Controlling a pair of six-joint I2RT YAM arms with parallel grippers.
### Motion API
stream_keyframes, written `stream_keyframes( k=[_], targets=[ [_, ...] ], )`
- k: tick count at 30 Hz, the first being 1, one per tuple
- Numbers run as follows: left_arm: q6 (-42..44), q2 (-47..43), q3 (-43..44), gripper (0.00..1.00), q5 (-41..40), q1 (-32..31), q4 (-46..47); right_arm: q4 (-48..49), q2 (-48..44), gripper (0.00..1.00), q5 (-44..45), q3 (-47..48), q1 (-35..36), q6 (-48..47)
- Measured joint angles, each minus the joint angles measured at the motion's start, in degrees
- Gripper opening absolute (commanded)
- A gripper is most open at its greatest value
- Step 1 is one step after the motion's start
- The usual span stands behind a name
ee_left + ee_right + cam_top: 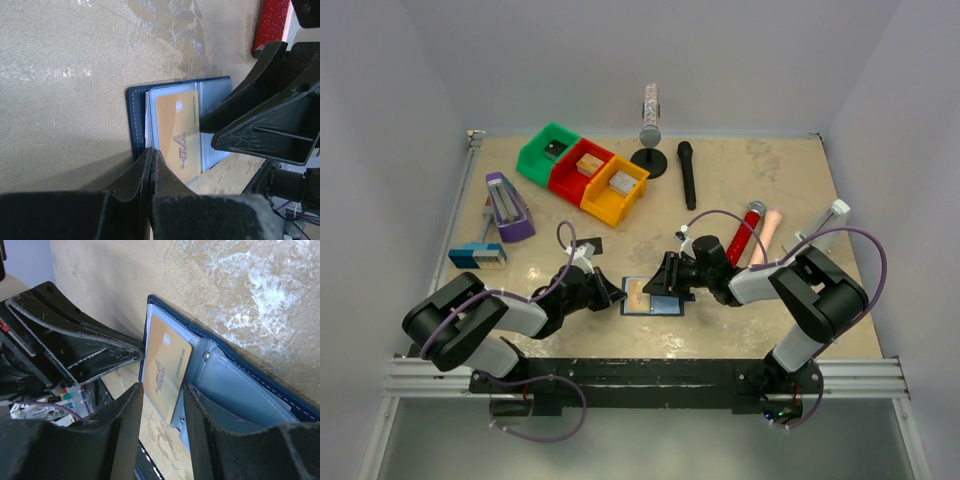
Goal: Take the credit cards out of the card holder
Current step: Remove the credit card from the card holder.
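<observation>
- Between the right pincer's (163,390) fingers lay one end of the tan-gold card (167,360); the rest sat on the open card holder's (240,385) inner pocket.
- Those fingers stood half apart, one each side of the card. I could not tell if they squeezed it.
- Across from it, the left pincer (152,154) was shut tight on the holder's edge, just beside the card.
- A bit past the left pincer, a flat black piece (592,245) lay alone on the table (750,170), probably one card already out.
- So the job looked about halfway: the tan-gold card was not out yet, and no silvery card showed.
- The card was thin, stiff and shiny, with letters on it. The holder was dark blue with pale stitching outside and smooth blue-grey pockets inside. The table looked rough and sandy.
</observation>
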Motion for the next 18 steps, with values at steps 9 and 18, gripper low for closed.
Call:
stream_keyframes(
  k=[9, 18],
  targets=[
    [-0.11, 0.39, -0.07, 0.0, 0.0, 0.0, 0.61, 0.07, 0.37, 0.42, -0.26, 0.0, -0.04, 0.0],
    [-0.46, 0.83, -0.39, 0.0, 0.0, 0.0, 1.66, 0.09, 1.09, 0.44, -1.2, 0.04, -0.31, 0.0]
  ],
)
